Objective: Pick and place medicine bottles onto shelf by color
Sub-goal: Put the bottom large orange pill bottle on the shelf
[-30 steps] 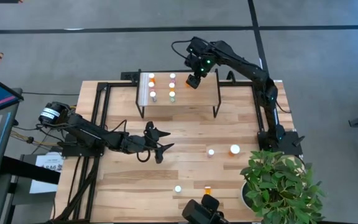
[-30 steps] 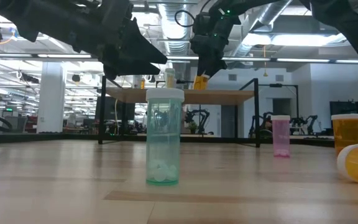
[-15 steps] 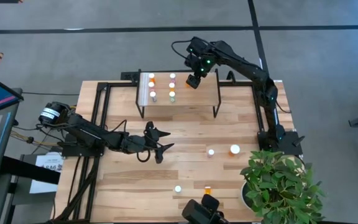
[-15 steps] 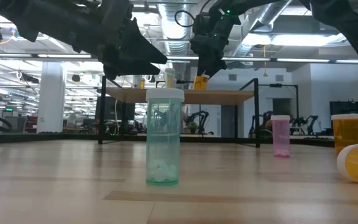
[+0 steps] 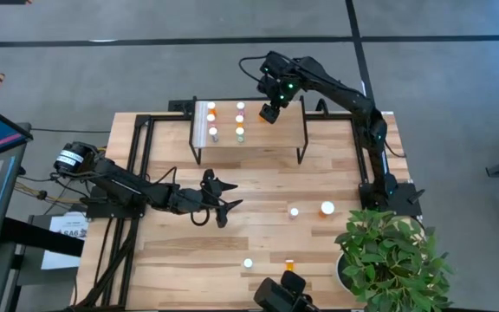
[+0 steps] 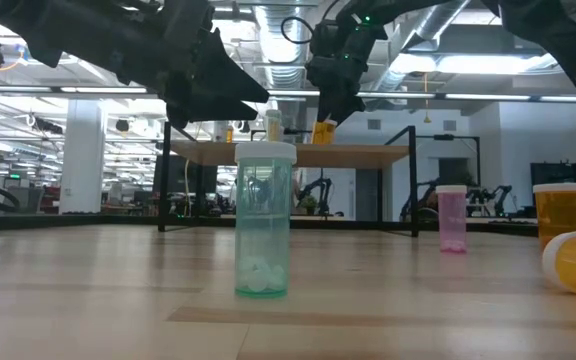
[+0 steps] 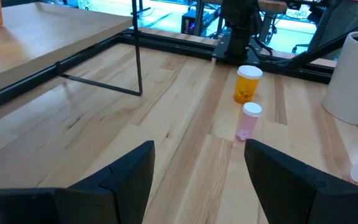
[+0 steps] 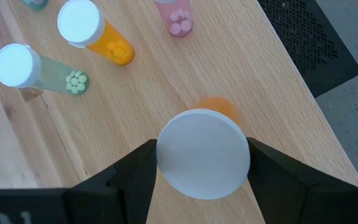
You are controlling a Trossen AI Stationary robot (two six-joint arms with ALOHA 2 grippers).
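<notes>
Orange bottle [image 8: 216, 107] white-capped, pink bottle [image 6: 452, 218], pale-green bottle [image 6: 263, 220]

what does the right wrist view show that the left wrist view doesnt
Only the right wrist view shows the right gripper closed around a wide orange bottle, seen cap-on, above the shelf, with an orange bottle, a pale green bottle and a pink bottle standing there.

Only the left wrist view shows the left gripper open and empty over the table, facing an orange bottle, a pink bottle and a white pot.

Both show light wood and white-capped medicine bottles.
</notes>
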